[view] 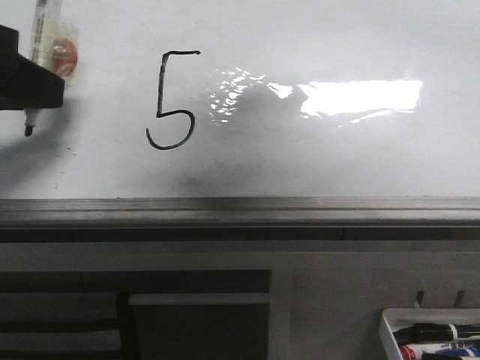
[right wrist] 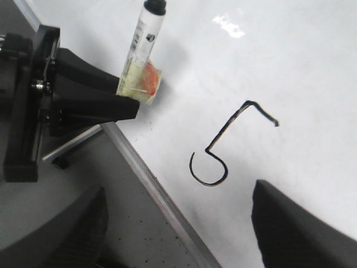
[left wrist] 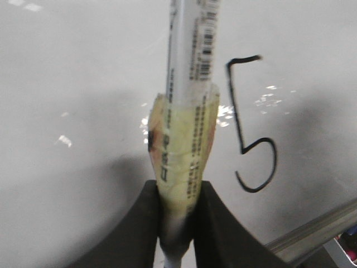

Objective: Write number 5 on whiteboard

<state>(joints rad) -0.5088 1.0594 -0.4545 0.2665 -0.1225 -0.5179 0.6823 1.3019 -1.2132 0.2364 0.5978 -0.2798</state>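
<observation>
Left gripper [left wrist: 177,223] clamped on taped marker [left wrist: 187,128], beside finished number 5 [view: 172,101] on whiteboard [view: 337,157]; right gripper [right wrist: 178,223] spread, empty.

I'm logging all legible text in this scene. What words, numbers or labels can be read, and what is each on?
"5": hand-drawn in black on the whiteboard, the number 5.
Marker in the left gripper: barcode and small print on the barrel and on the taped yellowish label, too blurred to read.
Markers in the tray: labels too small to read.
</observation>
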